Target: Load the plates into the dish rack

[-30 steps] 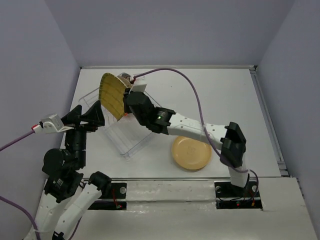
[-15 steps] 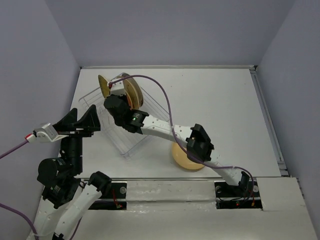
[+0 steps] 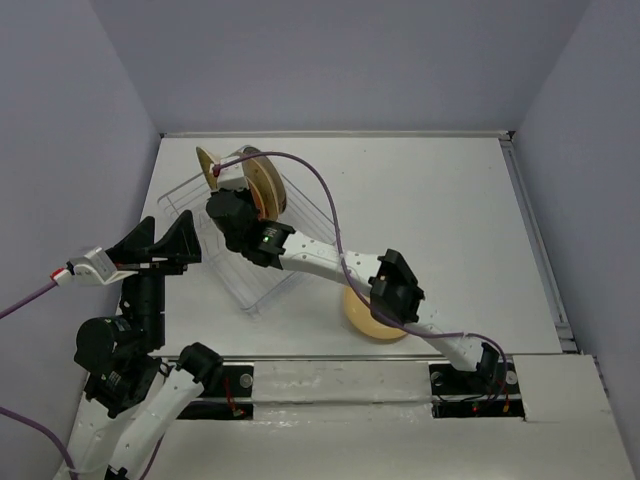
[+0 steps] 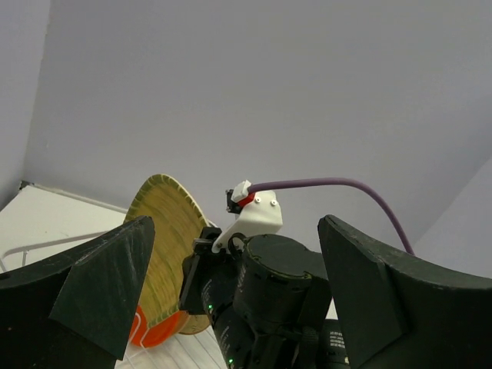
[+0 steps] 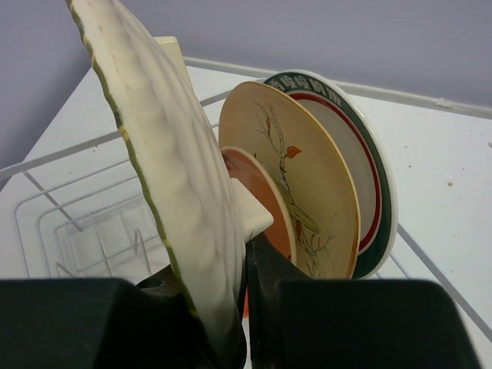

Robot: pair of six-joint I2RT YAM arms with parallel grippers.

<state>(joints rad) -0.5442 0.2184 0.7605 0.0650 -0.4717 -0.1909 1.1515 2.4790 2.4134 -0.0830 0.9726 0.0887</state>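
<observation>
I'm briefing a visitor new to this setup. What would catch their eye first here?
The right gripper holds a yellow ribbed plate on edge at the dish rack at the table's left. Beside it, upright in the rack, stand an orange-red plate, a tan branch-patterned plate and a white plate with a green-red rim. A plain tan plate lies flat on the table under the right arm.

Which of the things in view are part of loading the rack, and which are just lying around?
Job: dish rack; yellow ribbed plate; white green-rimmed plate, branch-pattern tan plate, orange-red plate, all racked; plain tan plate on table.
Not the job: purple cable.
</observation>
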